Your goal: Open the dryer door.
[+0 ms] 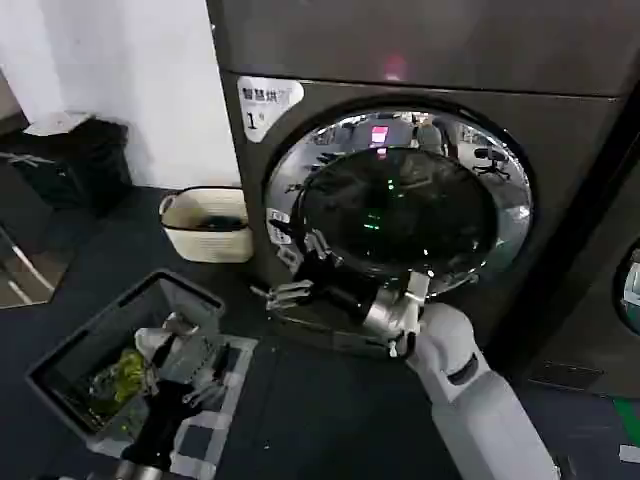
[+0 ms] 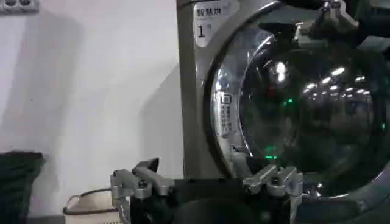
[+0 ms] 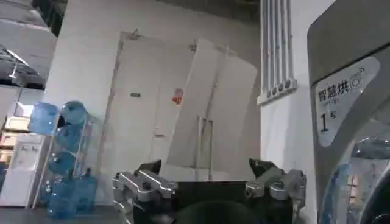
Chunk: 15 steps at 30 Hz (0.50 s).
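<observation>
The dryer door [image 1: 400, 210] looks shut, its chrome ring around dark domed glass on the grey machine front. My right gripper [image 1: 295, 270] is open at the door's lower left edge, close to the chrome ring, with nothing between its fingers. In the right wrist view this gripper [image 3: 207, 170] points past the dryer's left side, with the door's rim [image 3: 368, 176] beside it. My left gripper [image 1: 190, 365] hangs open low on the left, over the grey bin. In the left wrist view it [image 2: 208, 173] faces the dryer door [image 2: 304, 103] from a distance, and the right gripper [image 2: 323, 24] shows farther off.
A white laundry basket [image 1: 207, 225] stands on the floor left of the dryer. A grey bin [image 1: 95, 345] holding green items sits at lower left beside a chequered cloth [image 1: 215, 400]. A black crate [image 1: 70, 160] is at far left. A neighbouring machine [image 1: 625, 290] is at right.
</observation>
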Available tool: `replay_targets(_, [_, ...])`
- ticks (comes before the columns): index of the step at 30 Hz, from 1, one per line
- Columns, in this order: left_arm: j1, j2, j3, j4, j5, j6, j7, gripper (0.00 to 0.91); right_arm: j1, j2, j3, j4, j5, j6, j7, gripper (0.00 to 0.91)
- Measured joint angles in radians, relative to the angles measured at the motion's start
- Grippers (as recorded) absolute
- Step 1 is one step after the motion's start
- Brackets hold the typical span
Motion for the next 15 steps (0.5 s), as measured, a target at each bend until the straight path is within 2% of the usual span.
replay_targets(3, [0.005, 0.000, -0.001, -0.009, -0.001, 0.001, 0.002, 0.907, -0.020, 0.000, 0.030, -0.023, -0.076, -0.027, -0.040, 0.907])
replay_targets(6, [0.007, 0.000, -0.001, -0.009, 0.003, 0.000, 0.002, 0.907, -0.042, -0.009, 0.064, -0.045, -0.118, -0.047, -0.044, 0.907])
replay_targets(15, [-0.004, 0.004, 0.006, 0.005, -0.002, 0.002, -0.005, 0.907, -0.013, -0.039, 0.080, -0.113, -0.152, -0.062, -0.023, 0.907])
